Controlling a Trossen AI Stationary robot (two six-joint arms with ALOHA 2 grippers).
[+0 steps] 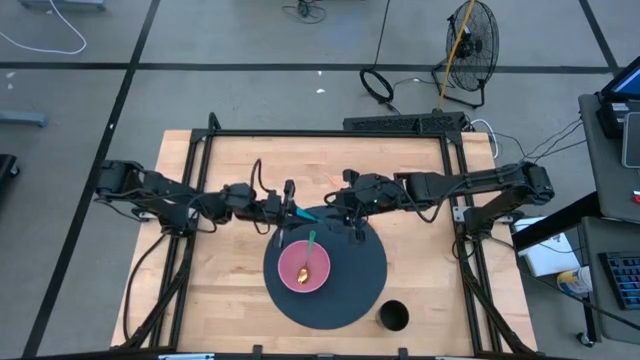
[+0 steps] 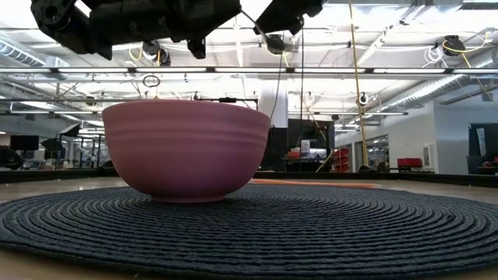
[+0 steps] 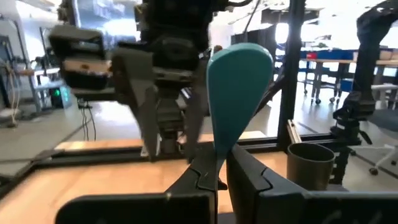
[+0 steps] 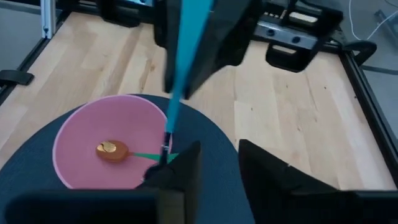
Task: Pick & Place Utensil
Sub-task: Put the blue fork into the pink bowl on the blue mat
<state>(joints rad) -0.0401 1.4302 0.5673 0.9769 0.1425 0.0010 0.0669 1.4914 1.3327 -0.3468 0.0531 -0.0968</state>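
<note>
Scene: I see a pink bowl (image 1: pixel 303 266) sitting on a round dark mat (image 1: pixel 325 272) on the wooden counter (image 1: pixel 230 300); a dark cup (image 1: pixel 394 317) stands just off the mat's edge.

Utensil in play: one with a teal handle (image 3: pixel 238 74), held in the air above the counter between the two arms, near the bowl's far side.

Left gripper (image 1: pixel 283 207): jaws closed on the utensil's handle — the left wrist view shows the wide handle end standing upright out of the grip.

Right gripper (image 1: pixel 352 222): over the mat just beside the bowl; its jaws stand apart with nothing between them in the right wrist view, the utensil handle (image 4: pixel 180 68) hanging close in front.

Already in the bowl: a spoon with a green handle and an amber bowl-end (image 4: pixel 112 150).

Risk 1 — collision: both grippers crowd the same small space, so I judge a careless move could knock one arm into the other or bump the utensil.

Risk 2 — slip: the grip looks low on a narrow handle; a bump or quick swing could twist the utensil loose.

Risk 3 — bad drop: released from this height, the utensil could strike the bowl rim, tip it, or bounce onto the mat.

Risk 4 — clutter: the spoon inside may keep the utensil from settling.
</note>
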